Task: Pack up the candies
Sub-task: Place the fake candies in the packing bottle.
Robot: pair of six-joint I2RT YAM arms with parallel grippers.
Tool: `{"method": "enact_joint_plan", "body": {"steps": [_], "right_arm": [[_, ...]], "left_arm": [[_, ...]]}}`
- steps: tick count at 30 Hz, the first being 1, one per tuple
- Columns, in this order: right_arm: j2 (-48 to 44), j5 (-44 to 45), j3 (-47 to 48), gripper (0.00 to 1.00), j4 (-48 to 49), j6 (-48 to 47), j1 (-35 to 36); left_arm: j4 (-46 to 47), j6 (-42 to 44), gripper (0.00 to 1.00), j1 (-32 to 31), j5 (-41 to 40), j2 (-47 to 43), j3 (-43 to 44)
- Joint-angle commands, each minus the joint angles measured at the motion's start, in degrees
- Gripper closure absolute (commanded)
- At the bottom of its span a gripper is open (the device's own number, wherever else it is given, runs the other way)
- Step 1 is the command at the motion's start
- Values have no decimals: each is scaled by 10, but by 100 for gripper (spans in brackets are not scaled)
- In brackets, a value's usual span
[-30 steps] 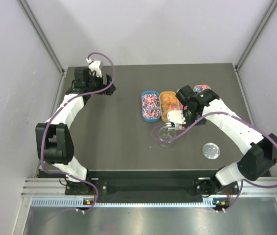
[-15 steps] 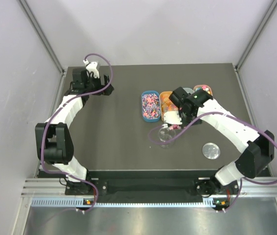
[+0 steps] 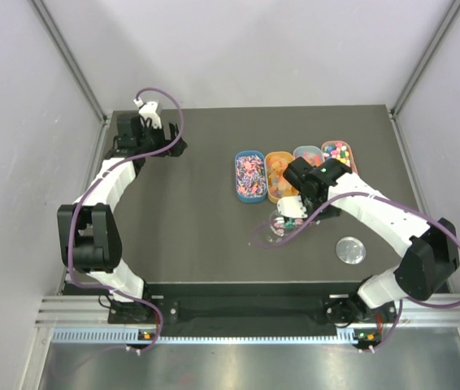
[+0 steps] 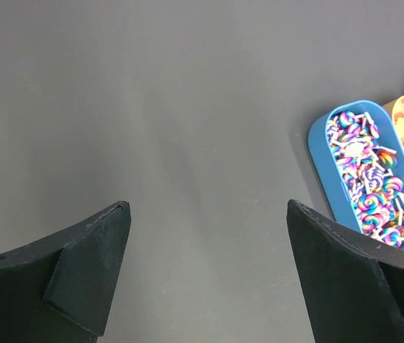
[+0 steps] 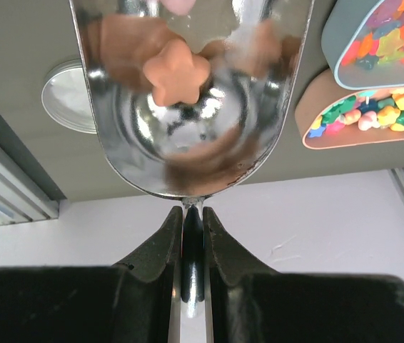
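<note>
My right gripper (image 3: 297, 205) is shut on the handle of a metal scoop (image 5: 188, 100). An orange star-shaped candy (image 5: 178, 73) lies in the scoop, with blurred orange reflections around it. In the top view the scoop (image 3: 287, 213) hangs tilted over the clear round jar (image 3: 276, 231). Candies fill four oval trays: blue (image 3: 249, 175), orange (image 3: 278, 174), grey (image 3: 307, 153) and a far orange one (image 3: 337, 151). My left gripper (image 3: 170, 149) is open and empty at the back left, far from the trays; the blue tray also shows in its wrist view (image 4: 370, 175).
The jar's round lid (image 3: 349, 249) lies flat to the right of the jar, and shows in the right wrist view (image 5: 66, 96). A purple cable loops in the air over the jar. The table's front edge lies just beyond the lid.
My right gripper has moved the scoop slightly down and toward the near side, above the jar. My left gripper has drifted slightly left and back.
</note>
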Motion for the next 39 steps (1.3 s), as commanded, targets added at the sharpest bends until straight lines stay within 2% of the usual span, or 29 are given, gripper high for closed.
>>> {"method": "enact_joint_plan", "body": {"steps": [1, 16, 39], "right_arm": [[-9, 20, 33, 100, -74, 14, 12], [2, 91, 53, 100, -75, -22, 25], [-22, 176, 49, 100, -76, -42, 114]], "left_arm": [[42, -14, 5, 4, 18, -9, 4], [55, -26, 5, 4, 16, -23, -20], [63, -34, 5, 30, 19, -29, -31]]}}
